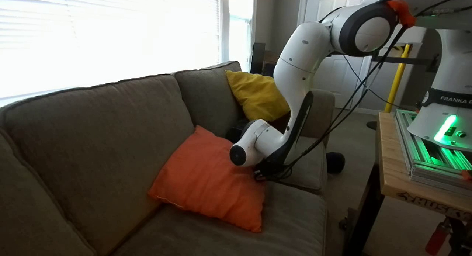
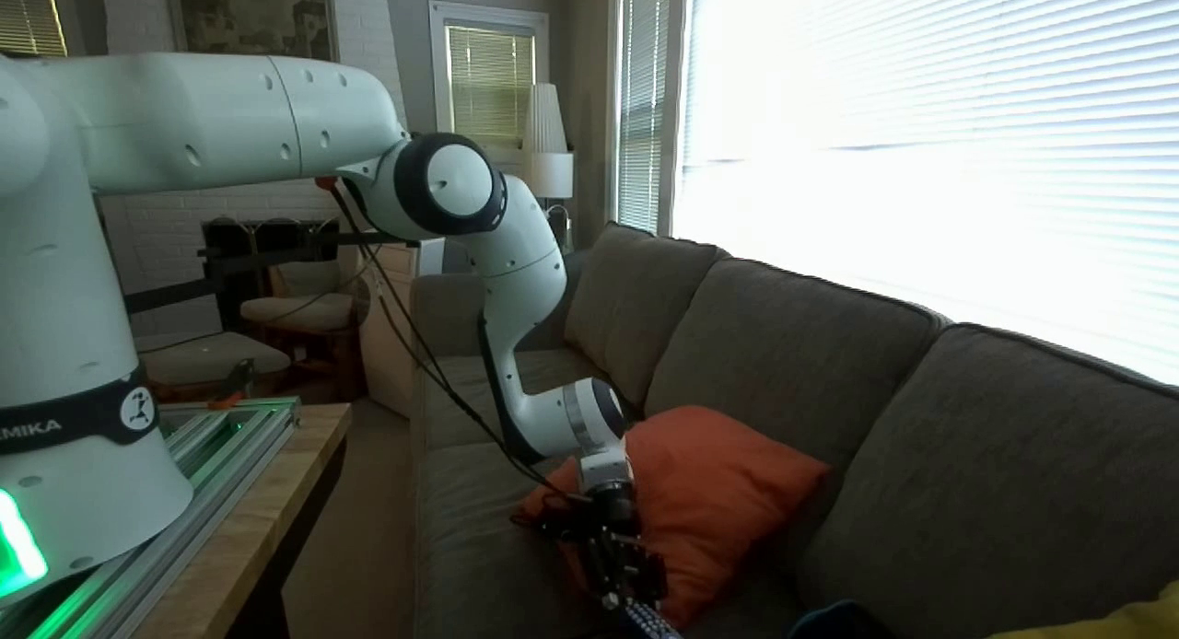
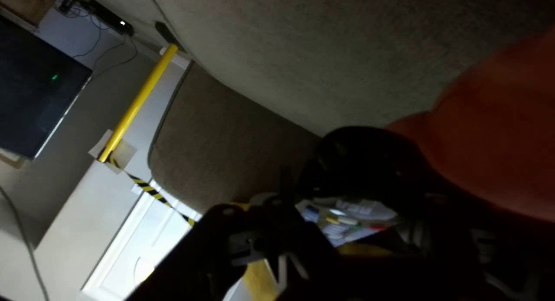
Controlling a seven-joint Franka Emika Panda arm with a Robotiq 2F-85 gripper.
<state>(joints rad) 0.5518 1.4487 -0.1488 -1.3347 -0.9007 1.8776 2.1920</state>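
Observation:
An orange pillow [image 1: 208,175] leans on the grey-brown sofa, and my gripper [image 1: 260,175] is down at its side, pointing away in that exterior view. From the opposite side, the gripper [image 2: 631,588] hangs in front of the pillow [image 2: 718,501], with a pale dotted strip [image 2: 652,621] at its tips. In the wrist view the dark gripper [image 3: 342,205] has its jaws partly apart. A colourful printed packet [image 3: 347,218] shows in the gap, below a black rounded shape [image 3: 364,162]. Something is most likely gripped. The pillow [image 3: 498,132] fills the right side.
A yellow pillow [image 1: 258,95] rests at the sofa's far end, near a dark object [image 1: 236,130] partly behind the arm. Sofa backrests [image 2: 792,372] rise behind the pillow. A wooden workbench [image 1: 391,156] carries the robot base. Cables [image 1: 332,127] hang along the arm.

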